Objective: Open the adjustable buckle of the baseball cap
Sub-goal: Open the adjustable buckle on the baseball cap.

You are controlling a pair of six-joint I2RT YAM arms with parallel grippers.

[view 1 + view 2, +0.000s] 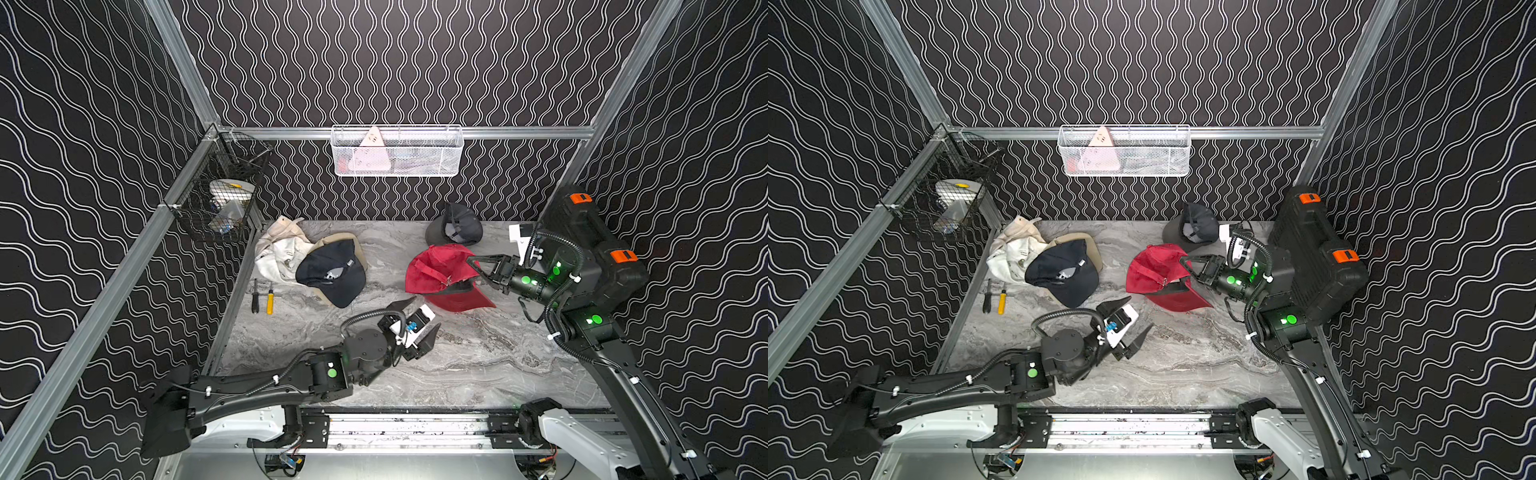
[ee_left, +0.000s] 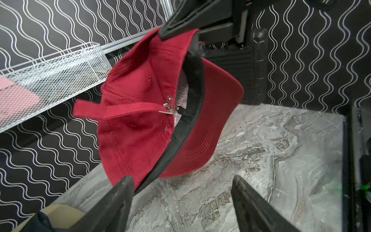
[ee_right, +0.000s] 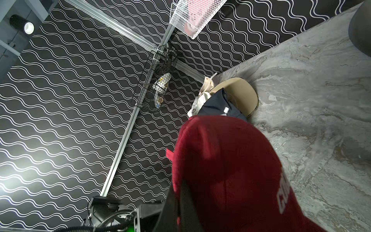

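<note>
The red baseball cap (image 1: 432, 270) (image 1: 1152, 270) hangs high above the marble table, brim low and toward the front. My right gripper (image 1: 469, 259) (image 1: 1182, 259) (image 3: 177, 186) is shut on its crown edge by the black sweatband, and shows too in the left wrist view (image 2: 163, 33). The metal buckle (image 2: 167, 106) sits at the back opening. The red strap (image 2: 96, 109) sticks out loose from it. My left gripper (image 1: 427, 311) (image 1: 1140, 311) (image 2: 182, 177) is open in front of the cap, holding nothing and apart from it.
A navy cap (image 1: 332, 272) lies on tan and white caps at the back left. A dark grey cap (image 1: 455, 228) is at the back. Two screwdrivers (image 1: 262, 296) lie by the left edge. A black case (image 1: 590, 241) stands right. Wire baskets (image 1: 397, 151) (image 1: 224, 199) hang on the walls.
</note>
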